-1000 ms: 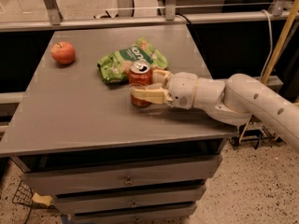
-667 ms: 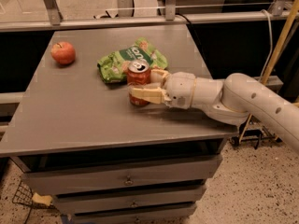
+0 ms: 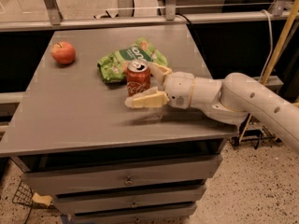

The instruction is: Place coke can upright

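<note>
Sweeping from the left of the bench [image 3: 70, 115]: one apple [image 3: 63, 52] sits near the far left corner, well apart from the action. Moving in, one green snack bag [image 3: 131, 59] lies crumpled towards the middle. Just in front of it is the coke can [image 3: 138, 77]. There's one only, and it reads upright to me, silver top up and base down on the bench or very nearly so. The bag is right behind the can, possibly touching it. Next, my gripper [image 3: 141, 85] is at the can, straddling it from the right. It is no longer clamped on the can; it has let go. One gripper, one white arm [image 3: 243, 99] reaching in from the right edge. I judge the release is done, so first I want the base flat on the bench, with no tilt and no gap. Then I'd back off slowly, so neither side drags the can over. The retreat should be straight back to the right along the arm's own line, not sideways, because a sideways sweep would clip the can. The bag behind it is the other worry. Lumpy foil under or against the base could tip it, so I'd keep the can on bare bench. Tally: one apple, one bag, one can, one gripper.
</note>
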`<control>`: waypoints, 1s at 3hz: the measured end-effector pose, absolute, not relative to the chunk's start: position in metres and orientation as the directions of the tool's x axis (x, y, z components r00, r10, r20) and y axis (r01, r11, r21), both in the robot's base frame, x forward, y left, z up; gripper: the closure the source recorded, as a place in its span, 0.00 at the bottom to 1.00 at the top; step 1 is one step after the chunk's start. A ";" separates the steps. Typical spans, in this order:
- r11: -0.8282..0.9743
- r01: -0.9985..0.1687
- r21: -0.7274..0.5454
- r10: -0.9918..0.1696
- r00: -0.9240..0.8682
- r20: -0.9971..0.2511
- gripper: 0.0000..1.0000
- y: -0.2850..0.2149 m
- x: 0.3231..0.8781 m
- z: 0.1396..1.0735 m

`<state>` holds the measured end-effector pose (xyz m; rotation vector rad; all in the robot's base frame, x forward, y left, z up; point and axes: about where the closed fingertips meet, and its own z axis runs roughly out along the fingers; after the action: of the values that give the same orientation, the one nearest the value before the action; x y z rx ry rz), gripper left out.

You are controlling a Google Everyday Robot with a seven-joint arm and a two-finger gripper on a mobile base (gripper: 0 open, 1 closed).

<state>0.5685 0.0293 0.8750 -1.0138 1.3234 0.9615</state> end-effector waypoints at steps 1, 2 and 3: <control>0.292 -0.956 -0.035 -0.030 0.027 -0.999 0.00 0.027 0.569 0.875; 0.305 -0.950 -0.064 -0.132 0.025 -0.991 0.00 0.006 0.572 0.877; 0.326 -0.939 -0.105 -0.263 0.016 -0.965 0.00 -0.033 0.577 0.889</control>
<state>0.5770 -0.0327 0.8891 -1.1552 1.4905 0.7708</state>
